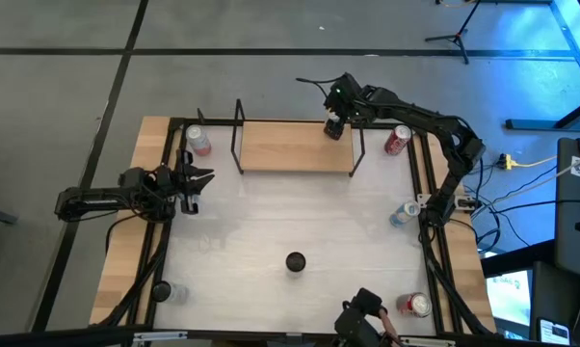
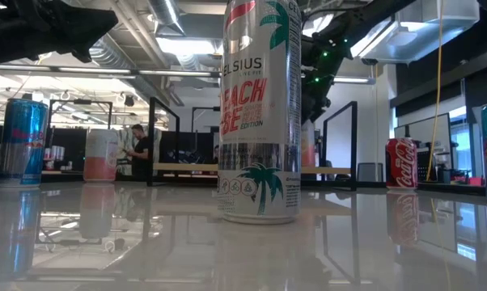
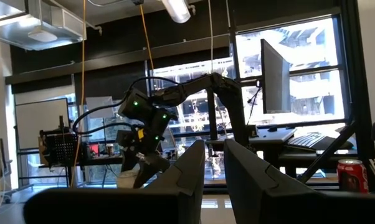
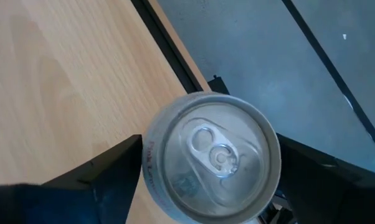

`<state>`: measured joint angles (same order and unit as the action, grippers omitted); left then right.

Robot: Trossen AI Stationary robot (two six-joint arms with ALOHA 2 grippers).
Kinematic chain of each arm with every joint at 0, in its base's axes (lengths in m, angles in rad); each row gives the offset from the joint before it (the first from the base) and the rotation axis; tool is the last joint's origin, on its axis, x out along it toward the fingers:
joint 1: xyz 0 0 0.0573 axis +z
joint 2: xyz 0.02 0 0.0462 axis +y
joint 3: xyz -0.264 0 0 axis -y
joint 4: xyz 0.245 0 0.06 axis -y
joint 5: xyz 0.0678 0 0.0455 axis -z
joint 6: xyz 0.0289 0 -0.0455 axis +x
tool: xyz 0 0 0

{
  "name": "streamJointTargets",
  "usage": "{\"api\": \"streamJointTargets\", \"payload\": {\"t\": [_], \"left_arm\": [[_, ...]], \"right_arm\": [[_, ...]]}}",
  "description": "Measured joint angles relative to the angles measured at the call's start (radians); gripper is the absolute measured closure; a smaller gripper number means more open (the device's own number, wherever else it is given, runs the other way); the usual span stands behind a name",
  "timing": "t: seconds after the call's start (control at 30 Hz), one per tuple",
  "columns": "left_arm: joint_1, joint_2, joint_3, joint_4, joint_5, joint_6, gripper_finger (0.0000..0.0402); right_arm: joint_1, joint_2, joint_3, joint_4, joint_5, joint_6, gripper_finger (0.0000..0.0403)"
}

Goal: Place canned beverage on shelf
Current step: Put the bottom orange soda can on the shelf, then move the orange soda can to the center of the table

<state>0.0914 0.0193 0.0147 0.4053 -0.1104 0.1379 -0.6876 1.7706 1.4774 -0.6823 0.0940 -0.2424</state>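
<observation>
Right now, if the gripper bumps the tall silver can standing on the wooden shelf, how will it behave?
The tall silver can is slim and upright near the light-wood shelf's edge, so it probably tips easily. Its smooth metal wall looks slippery. Once on its side, it would likely roll. The right gripper flanks it.

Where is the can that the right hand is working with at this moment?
In the high view the can stands on the shelf, near its right end by the black upright, between the fingers of the right hand.

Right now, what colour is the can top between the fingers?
Silver can top; right wrist view shows it best.
</observation>
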Motion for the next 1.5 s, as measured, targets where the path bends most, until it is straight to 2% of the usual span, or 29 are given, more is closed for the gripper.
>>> {"api": "streamJointTargets", "payload": {"t": [0.23, 0.43, 0.77, 1.17, 1.5], "left_arm": [[0.0, 0.0, 0.0, 0.0, 0.0, 0.001, 0.0349], [0.0, 0.0, 0.0, 0.0, 0.0, 0.001, 0.0349], [0.0, 0.0, 0.0, 0.0, 0.0, 0.001, 0.0349], [0.0, 0.0, 0.0, 0.0, 0.0, 0.0, 0.0349], [0.0, 0.0, 0.0, 0.0, 0.0, 0.0, 0.0349]], "right_arm": [[0.001, -0.044, 0.002, 0.001, 0.01, -0.002, 0.0058], [0.037, -0.144, 0.003, -0.024, -0.016, 0.008, 0.0059], [0.291, -0.256, 0.004, -0.059, -0.061, 0.042, 0.0059], [0.605, -0.262, 0.002, -0.102, -0.061, 0.094, 0.0058], [0.726, -0.296, 0.0, -0.284, 0.05, 0.235, 0.0058]]}}
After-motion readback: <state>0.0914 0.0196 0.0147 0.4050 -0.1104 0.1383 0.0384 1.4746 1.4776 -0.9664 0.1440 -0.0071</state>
